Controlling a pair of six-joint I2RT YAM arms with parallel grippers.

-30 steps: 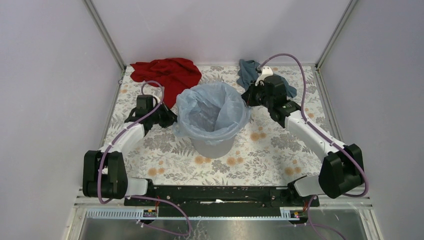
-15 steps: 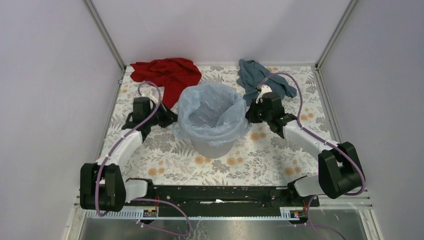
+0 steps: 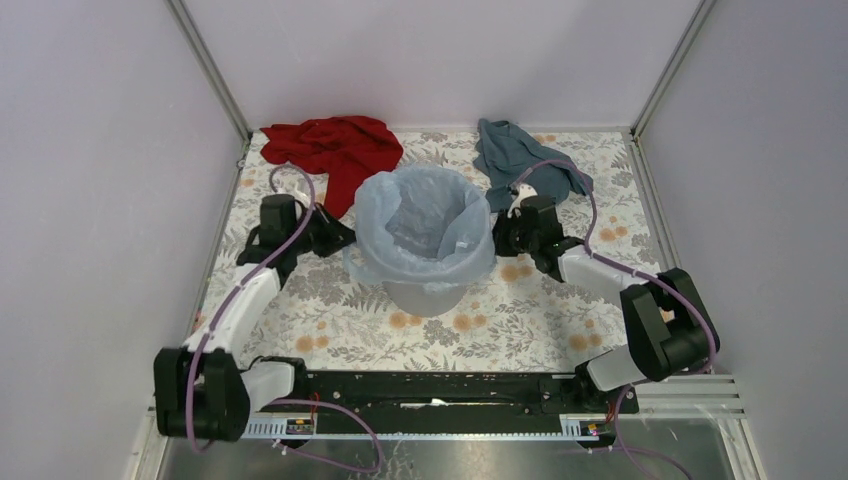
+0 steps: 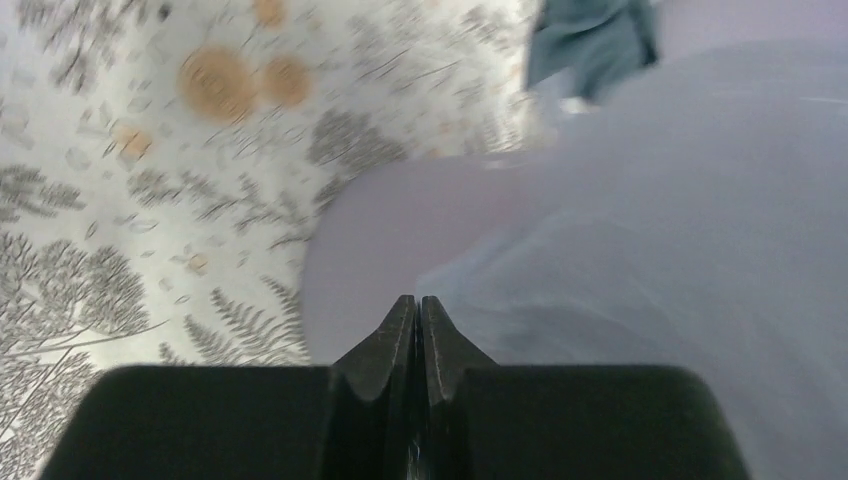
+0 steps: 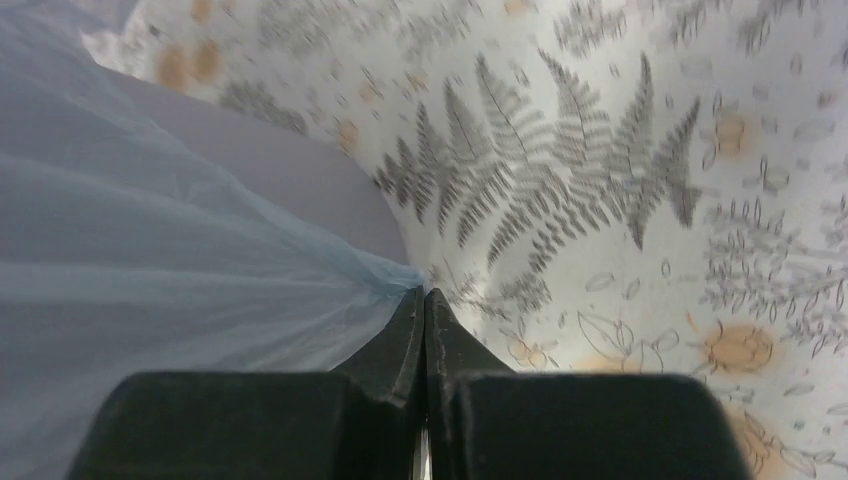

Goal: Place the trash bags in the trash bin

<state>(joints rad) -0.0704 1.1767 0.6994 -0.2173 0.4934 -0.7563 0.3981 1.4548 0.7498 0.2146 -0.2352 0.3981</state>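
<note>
The light grey trash bin point(image 3: 427, 296) stands in the middle of the table. The pale blue trash bag point(image 3: 425, 222) lines it, its mouth folded out over the rim and down the walls. My left gripper point(image 3: 343, 240) is at the bin's left side, shut on the bag's edge point(image 4: 640, 260), with the bin's wall point(image 4: 380, 230) just beyond its tips point(image 4: 418, 302). My right gripper point(image 3: 499, 236) is at the bin's right side, shut on the bag's edge point(image 5: 150, 250), which is drawn to a point at its tips point(image 5: 423, 292) beside the bin's wall point(image 5: 300, 170).
A red cloth point(image 3: 335, 146) lies at the back left, close behind the left arm. A teal-blue cloth point(image 3: 512, 150) lies at the back right, behind the right gripper; it also shows in the left wrist view point(image 4: 590, 40). The floral tabletop point(image 3: 520, 310) surrounds the bin.
The right gripper has come down and toward the near side along the bin, drawing the bag's edge further down over the rim. The right arm has lowered, uncovering the teal-blue cloth.
</note>
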